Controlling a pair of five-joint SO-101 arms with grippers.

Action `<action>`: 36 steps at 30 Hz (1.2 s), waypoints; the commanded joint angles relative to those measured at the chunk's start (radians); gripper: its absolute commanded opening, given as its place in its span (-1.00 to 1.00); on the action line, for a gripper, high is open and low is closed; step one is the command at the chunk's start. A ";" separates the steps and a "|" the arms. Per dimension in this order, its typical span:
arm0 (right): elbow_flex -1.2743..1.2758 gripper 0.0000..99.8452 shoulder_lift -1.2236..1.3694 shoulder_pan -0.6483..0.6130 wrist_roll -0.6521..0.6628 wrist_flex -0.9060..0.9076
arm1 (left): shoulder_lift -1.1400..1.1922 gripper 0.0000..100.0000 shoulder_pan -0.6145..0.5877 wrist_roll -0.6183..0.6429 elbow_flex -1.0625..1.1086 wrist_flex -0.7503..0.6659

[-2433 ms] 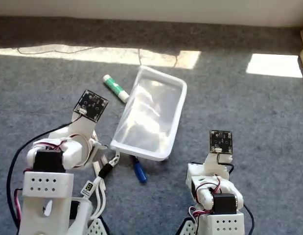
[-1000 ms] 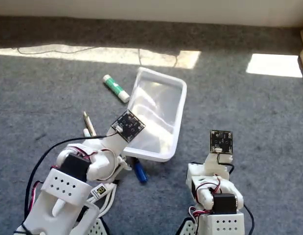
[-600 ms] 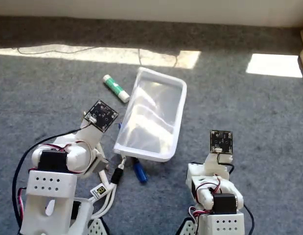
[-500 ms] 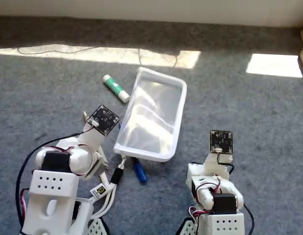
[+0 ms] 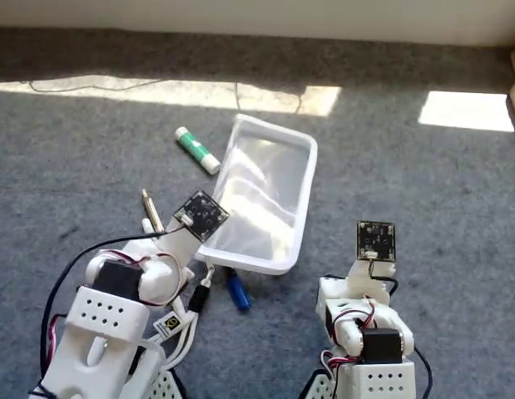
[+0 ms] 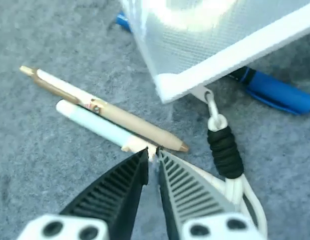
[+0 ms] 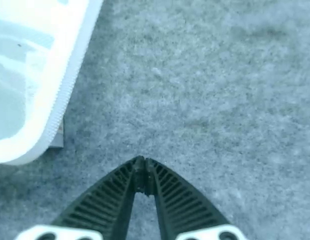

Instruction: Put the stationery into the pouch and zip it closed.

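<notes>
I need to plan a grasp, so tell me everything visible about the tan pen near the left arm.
The tan pen is slim and looks plastic: white upper half, gold clip and end cap, tapered gold tip. It lies flat on the grey carpet, alongside a pale blue stick and seemingly touching it, tip close beside the left gripper, clear of the pouch.

The pouch (image 5: 250, 263) hides part of the blue marker (image 5: 238, 295).

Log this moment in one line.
left jaws: closing above pale pen | right jaws: shut over carpet | outside pouch: gold pen, glue stick, blue marker
</notes>
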 commanded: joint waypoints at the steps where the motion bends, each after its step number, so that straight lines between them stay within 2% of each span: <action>1: 0.124 -0.99 0.004 0.010 -0.009 0.002 | 0.108 -0.94 0.073 0.049 -0.022 -0.021; 7: 0.124 -0.99 0.004 0.010 -0.009 0.002 | 0.429 -0.94 0.079 0.046 -0.124 -0.020; 11: 0.124 -0.99 0.004 0.010 -0.009 0.002 | 0.549 -0.94 0.160 0.054 -0.165 -0.021; 19: 0.124 -0.99 0.004 0.010 -0.009 0.002 | 0.568 -0.94 0.404 0.207 -0.171 -0.086; 31: 0.124 -0.99 0.004 0.010 -0.009 0.002 | 0.561 -0.92 0.429 0.371 -0.418 -0.066; 34: 0.124 -0.99 0.004 0.010 -0.009 0.002 | 0.561 -0.75 0.426 0.390 -0.489 0.018; 36: 0.124 -0.99 0.004 0.010 -0.009 0.002 | 0.559 -0.59 0.420 0.462 -0.536 0.080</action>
